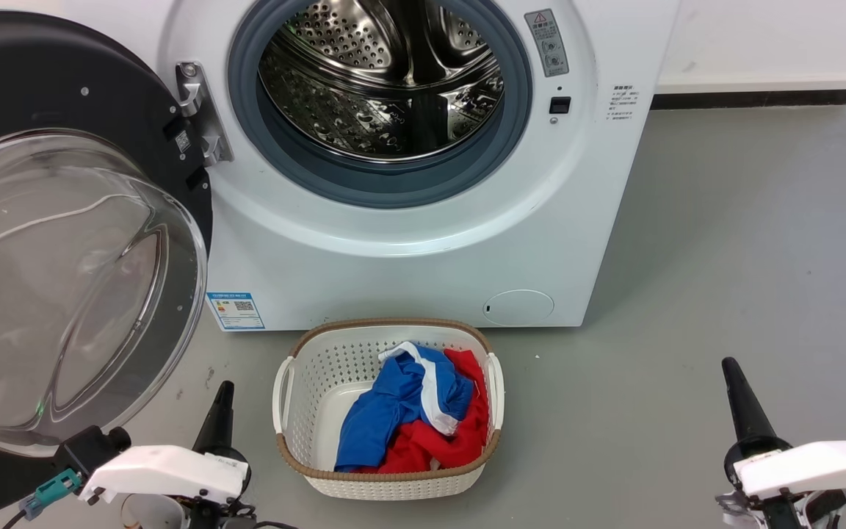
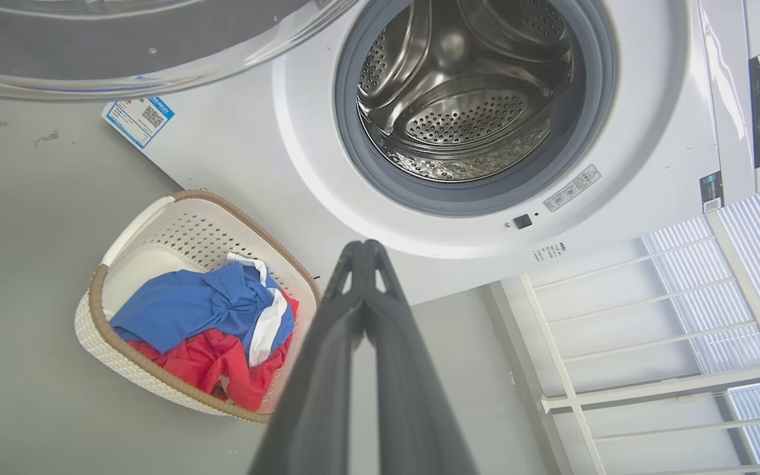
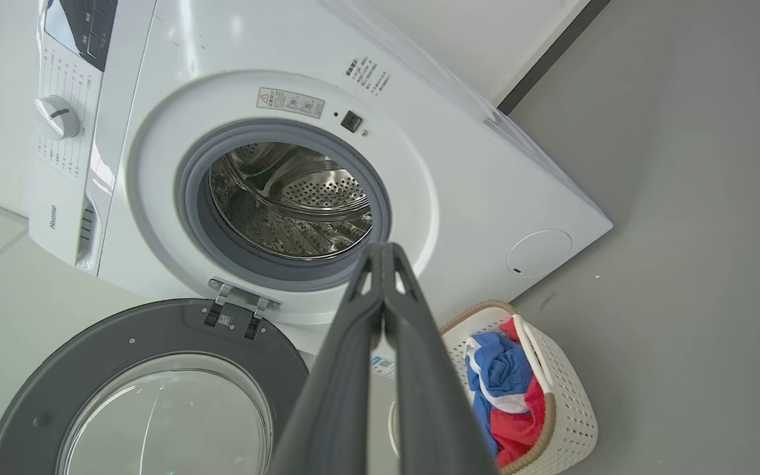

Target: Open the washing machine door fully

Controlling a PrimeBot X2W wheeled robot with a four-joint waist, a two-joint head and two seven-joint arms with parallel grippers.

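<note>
Washing machine door (image 1: 70, 242) hangs wide on its hinge (image 1: 199, 110), off the left side of the washing machine (image 1: 408, 250), glass bowl facing out, drum opening fully exposed. I read that as open to its limit, so nothing left to push. Left gripper (image 2: 365, 245) and right gripper (image 3: 385, 247) sit low in front of the machine, fingers pressed together, holding nothing, touching nothing. Laundry basket (image 1: 386, 470) sits just in front of the machine, apart from the door.

Only the brand word Hisense can be read, on the front of the washing machine (image 3: 472, 198); print on its stickers (image 1: 546, 42) is too small.
</note>
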